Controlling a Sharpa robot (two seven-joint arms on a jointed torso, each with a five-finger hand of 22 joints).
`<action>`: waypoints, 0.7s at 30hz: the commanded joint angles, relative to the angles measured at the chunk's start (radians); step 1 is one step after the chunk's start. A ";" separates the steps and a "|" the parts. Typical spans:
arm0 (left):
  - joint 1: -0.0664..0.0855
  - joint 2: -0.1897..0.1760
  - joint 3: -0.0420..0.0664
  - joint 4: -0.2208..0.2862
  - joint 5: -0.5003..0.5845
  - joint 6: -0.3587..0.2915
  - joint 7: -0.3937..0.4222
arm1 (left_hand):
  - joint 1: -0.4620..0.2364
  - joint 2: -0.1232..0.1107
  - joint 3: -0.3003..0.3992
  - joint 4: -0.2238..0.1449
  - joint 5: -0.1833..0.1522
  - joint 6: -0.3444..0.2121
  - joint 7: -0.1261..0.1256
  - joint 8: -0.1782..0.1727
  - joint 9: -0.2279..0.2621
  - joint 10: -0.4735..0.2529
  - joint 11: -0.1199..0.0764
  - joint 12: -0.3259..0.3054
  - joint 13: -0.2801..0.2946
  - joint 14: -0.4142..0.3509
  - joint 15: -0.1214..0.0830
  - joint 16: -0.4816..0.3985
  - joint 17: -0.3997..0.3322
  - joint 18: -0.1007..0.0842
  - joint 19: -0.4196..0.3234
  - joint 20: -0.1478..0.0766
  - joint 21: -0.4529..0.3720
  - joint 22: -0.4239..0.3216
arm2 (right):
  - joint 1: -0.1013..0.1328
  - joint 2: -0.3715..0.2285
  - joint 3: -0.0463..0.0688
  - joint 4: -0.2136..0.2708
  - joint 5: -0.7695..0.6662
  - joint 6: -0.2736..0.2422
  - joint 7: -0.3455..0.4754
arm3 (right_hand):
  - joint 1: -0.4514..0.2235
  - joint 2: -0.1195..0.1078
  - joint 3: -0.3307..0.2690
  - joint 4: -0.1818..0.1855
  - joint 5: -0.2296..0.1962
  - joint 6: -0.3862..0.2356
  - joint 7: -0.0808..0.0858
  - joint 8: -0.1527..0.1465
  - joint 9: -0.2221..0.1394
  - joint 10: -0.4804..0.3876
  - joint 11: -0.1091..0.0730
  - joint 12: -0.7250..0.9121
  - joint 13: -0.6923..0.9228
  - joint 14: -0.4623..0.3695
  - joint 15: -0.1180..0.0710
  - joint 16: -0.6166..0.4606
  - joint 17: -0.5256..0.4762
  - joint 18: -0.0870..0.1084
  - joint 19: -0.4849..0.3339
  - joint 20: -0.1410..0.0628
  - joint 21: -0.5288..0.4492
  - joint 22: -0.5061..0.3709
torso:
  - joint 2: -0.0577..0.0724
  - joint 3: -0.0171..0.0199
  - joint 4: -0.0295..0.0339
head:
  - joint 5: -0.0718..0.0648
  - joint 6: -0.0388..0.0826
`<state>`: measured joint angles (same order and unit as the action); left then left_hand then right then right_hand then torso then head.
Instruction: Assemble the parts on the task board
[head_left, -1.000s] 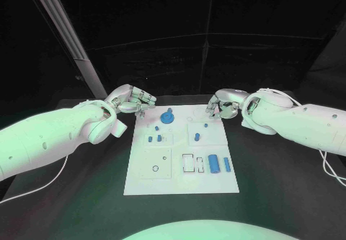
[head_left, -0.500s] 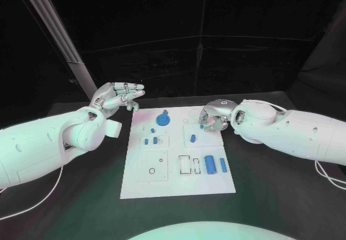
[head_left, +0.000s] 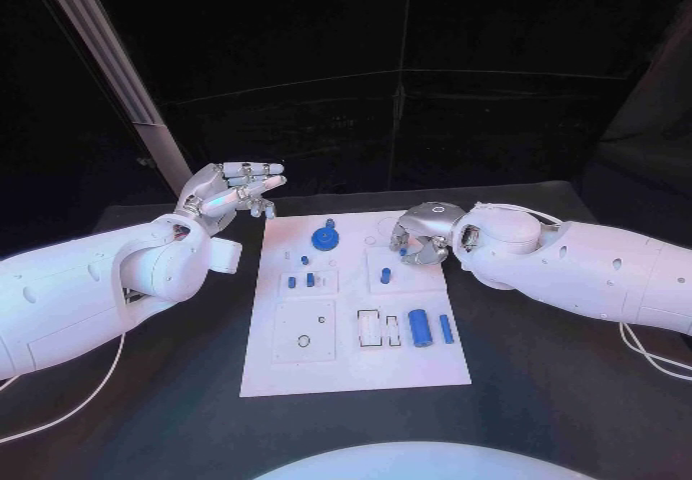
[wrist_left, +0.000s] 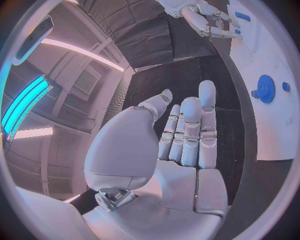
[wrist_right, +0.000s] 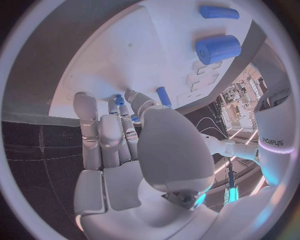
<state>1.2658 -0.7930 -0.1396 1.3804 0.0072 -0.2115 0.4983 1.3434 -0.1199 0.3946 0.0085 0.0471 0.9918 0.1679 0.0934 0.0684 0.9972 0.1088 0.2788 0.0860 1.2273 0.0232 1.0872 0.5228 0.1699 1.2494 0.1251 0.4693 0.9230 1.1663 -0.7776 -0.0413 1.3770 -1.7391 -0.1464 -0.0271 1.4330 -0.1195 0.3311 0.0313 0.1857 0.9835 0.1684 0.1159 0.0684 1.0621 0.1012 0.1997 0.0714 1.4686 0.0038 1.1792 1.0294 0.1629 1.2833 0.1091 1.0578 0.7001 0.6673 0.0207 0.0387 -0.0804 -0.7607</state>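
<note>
The white task board (head_left: 361, 360) lies in the middle of the black table. A blue gear (head_left: 326, 238) stands near its far edge, also seen as the gear (wrist_left: 266, 89) from the left wrist. Small blue pegs (head_left: 300, 281) stand left of centre, and one peg (head_left: 387, 274) stands right of centre. Two blue cylinders (head_left: 420, 328) lie near the right edge. My left hand (head_left: 231, 190) is raised off the board's far left corner, fingers straight, holding nothing. My right hand (head_left: 423, 228) hovers over the board's far right part, fingers bent down beside a small peg (head_left: 402, 252). I see nothing held in it.
Rectangular and round cut-outs (head_left: 378, 328) lie in the board's near half. A slanted metal post (head_left: 123, 85) rises behind the table's far left. Black table (head_left: 548, 400) lies bare on both sides of the board. The large cylinder (wrist_right: 217, 48) shows beyond my right hand (wrist_right: 125, 150).
The head camera has shifted. My left hand has risen. My right hand has come in over the board's far right part.
</note>
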 joint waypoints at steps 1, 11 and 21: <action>0.001 -0.001 0.001 0.001 0.019 0.008 0.018 | 0.003 0.010 -0.002 0.004 0.005 0.006 0.000 0.006 0.002 0.008 -0.001 0.003 0.001 -0.007 -0.001 -0.007 -0.001 0.013 -0.005 -0.004 -0.005 -0.002 | 0.001 0.002 0.000 -0.002 -0.016 0.021 0.004 | 0.005 0.011 0.029 -0.006 -0.019 0.021 -0.001 -0.004 0.003 0.022 -0.003 -0.005 -0.005 0.013 0.004 0.014 0.012 -0.015 0.006 0.003 0.018 0.020 | -0.001 0.0013 -0.0009 | 0.003 -0.002; 0.001 -0.004 0.001 0.000 0.019 0.010 -0.008 | 0.022 0.015 0.009 -0.008 0.007 0.011 0.000 0.009 0.001 0.004 -0.002 0.011 -0.001 -0.012 -0.004 -0.010 -0.011 0.013 -0.004 -0.007 -0.008 -0.005 | 0.000 0.002 0.000 -0.003 -0.066 0.015 -0.012 | -0.004 0.027 0.122 -0.030 -0.048 0.090 -0.018 0.001 0.011 0.096 -0.022 -0.010 -0.004 0.023 -0.010 0.051 0.055 -0.026 0.028 -0.010 0.073 0.095 | -0.001 0.0011 -0.0020 | 0.003 -0.007; 0.002 -0.007 0.000 -0.007 0.019 0.013 -0.014 | 0.026 0.014 0.012 -0.012 0.007 0.013 -0.001 0.011 0.001 0.003 -0.002 0.014 -0.001 -0.016 -0.004 -0.014 -0.019 0.013 -0.005 -0.007 -0.009 -0.006 | 0.000 0.003 0.000 0.002 -0.109 0.000 -0.025 | -0.017 0.011 0.158 -0.051 -0.048 0.097 -0.018 -0.011 0.009 0.104 -0.022 -0.027 -0.005 0.022 -0.009 0.058 0.061 -0.027 0.026 -0.011 0.085 0.108 | -0.001 0.0017 -0.0007 | 0.001 -0.010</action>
<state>1.2660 -0.7993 -0.1396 1.3735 0.0192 -0.2108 0.4855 1.3586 -0.1047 0.4033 -0.0001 0.0505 0.9990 0.1677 0.0977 0.0684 0.9971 0.1089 0.2874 0.0858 1.2185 0.0215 1.0765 0.5035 0.1697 1.2458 0.1216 0.4622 0.9180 1.1656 -0.7745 -0.0405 1.3789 -1.8082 -0.1454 -0.0383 1.4235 -0.1076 0.4836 -0.0206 0.1398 1.0739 0.1498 0.1081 0.0785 1.1600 0.0822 0.1762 0.0671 1.4647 -0.0001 1.2315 1.0887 0.1470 1.3050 0.0982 1.1382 0.8064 0.6666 0.0222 0.0369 -0.0792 -0.7695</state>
